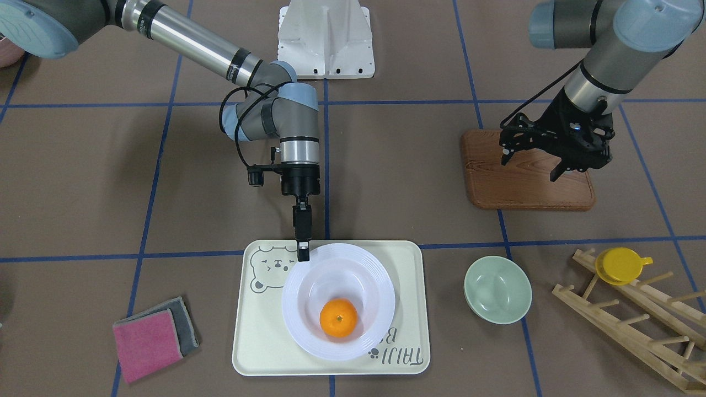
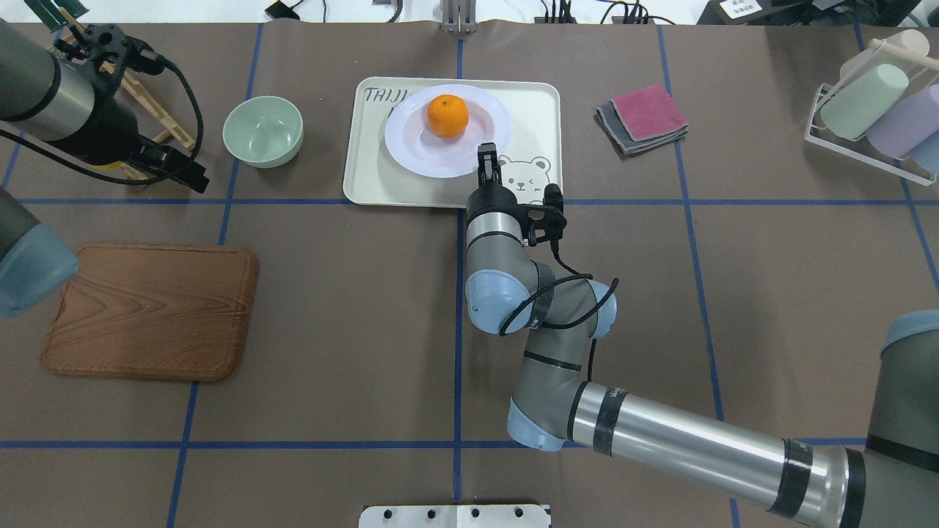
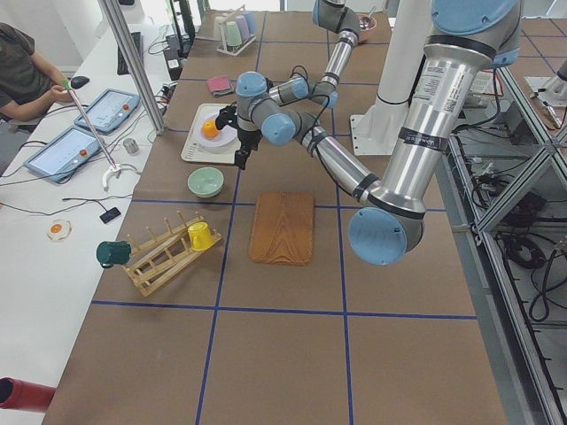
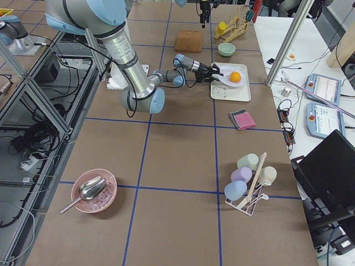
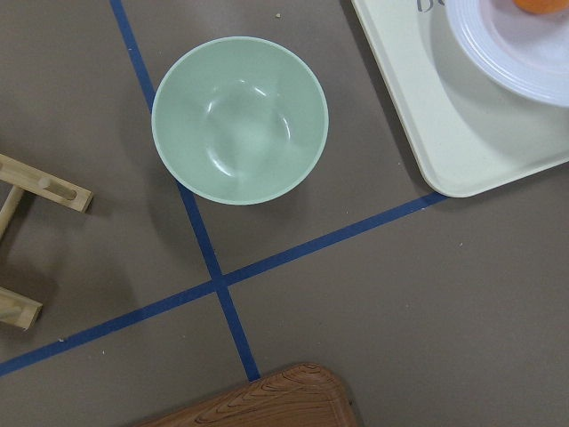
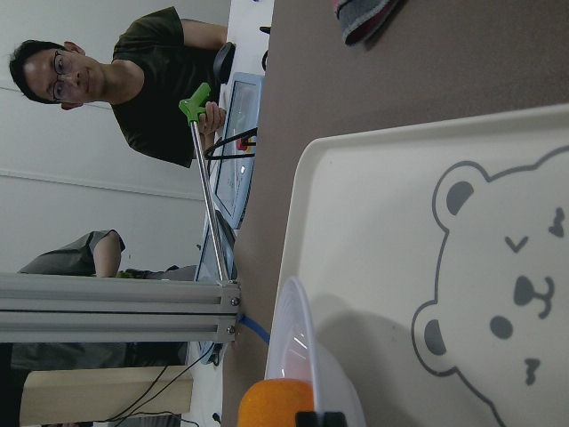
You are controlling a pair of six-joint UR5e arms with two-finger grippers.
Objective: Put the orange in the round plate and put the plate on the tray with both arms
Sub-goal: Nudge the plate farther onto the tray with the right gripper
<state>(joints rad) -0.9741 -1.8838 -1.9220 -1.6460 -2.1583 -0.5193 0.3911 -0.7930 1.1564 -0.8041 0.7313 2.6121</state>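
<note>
The large cream rectangular tray with rounded corners (image 1: 408, 275) is printed in grey. In the front-facing view, low in the centre of the frame, the words stand upside-down at the tray's lower right corner and read "TAIJI B". The rest is hidden under the glossy white round plate (image 1: 358, 275). In the overhead view, upper centre, only "TAIJI" shows. Small print on the right arm (image 1: 187, 41) is unreadable.

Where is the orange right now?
In the overhead view, the orange sits in the round plate on the tray, far middle of the table, between the green bowl at left and folded cloths at right.
</note>
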